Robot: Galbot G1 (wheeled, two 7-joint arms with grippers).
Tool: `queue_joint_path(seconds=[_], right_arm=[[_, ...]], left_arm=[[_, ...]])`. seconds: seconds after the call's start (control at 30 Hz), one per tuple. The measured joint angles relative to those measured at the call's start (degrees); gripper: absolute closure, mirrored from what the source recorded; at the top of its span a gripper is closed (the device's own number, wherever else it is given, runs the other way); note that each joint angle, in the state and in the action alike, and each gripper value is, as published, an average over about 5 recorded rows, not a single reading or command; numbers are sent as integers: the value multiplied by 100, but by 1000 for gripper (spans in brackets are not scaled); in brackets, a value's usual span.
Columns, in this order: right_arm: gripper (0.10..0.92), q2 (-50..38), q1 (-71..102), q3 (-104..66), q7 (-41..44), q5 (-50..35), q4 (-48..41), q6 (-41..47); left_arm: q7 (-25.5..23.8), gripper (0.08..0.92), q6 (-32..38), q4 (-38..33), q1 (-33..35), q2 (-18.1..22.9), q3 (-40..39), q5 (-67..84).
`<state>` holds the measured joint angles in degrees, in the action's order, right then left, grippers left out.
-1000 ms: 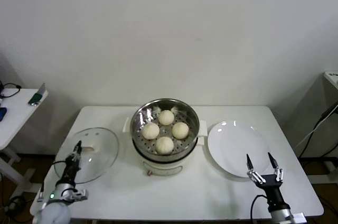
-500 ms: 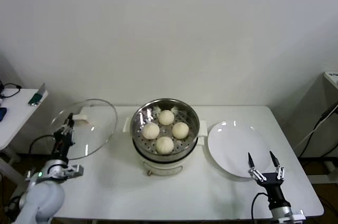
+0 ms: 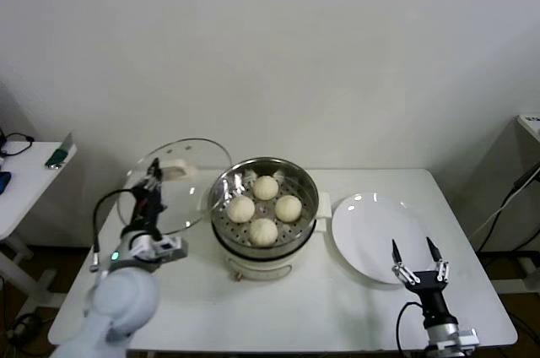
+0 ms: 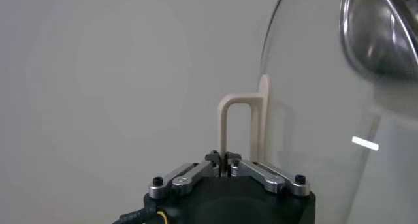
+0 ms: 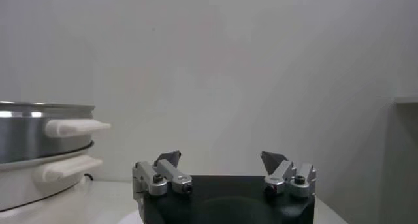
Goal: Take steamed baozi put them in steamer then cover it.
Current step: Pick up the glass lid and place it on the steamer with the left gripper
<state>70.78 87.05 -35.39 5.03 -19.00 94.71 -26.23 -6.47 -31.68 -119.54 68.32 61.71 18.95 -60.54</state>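
Glass cover (image 3: 177, 185), rigid, slick and breakable, hangs tilted just left of steamer (image 3: 264, 210) holding four baozi (image 3: 264, 208), left gripper (image 3: 150, 192) clamped on its handle (image 4: 236, 130), the sound grip point; right gripper (image 3: 418, 272), jaws apart, idles by plate (image 3: 375, 235).

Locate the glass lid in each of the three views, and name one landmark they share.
Head view: glass lid held tilted in the air, left of the steamer.
Left wrist view: glass lid on edge, its handle in the left gripper.
Right wrist view: not in it.
Shared landmark: the steamer.
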Motion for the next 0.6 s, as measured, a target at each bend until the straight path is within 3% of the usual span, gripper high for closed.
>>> queue_joint_path(seconds=[0.27, 0.6], right_arm=[[203, -52, -110, 3, -40, -12, -89, -60], [203, -124, -142, -8, -55, -72, -151, -148]], left_arm=[[-637, 862, -501, 12, -476, 757, -1016, -1045], [-882, 862, -639, 462, -657, 1831, -1911, -2271]])
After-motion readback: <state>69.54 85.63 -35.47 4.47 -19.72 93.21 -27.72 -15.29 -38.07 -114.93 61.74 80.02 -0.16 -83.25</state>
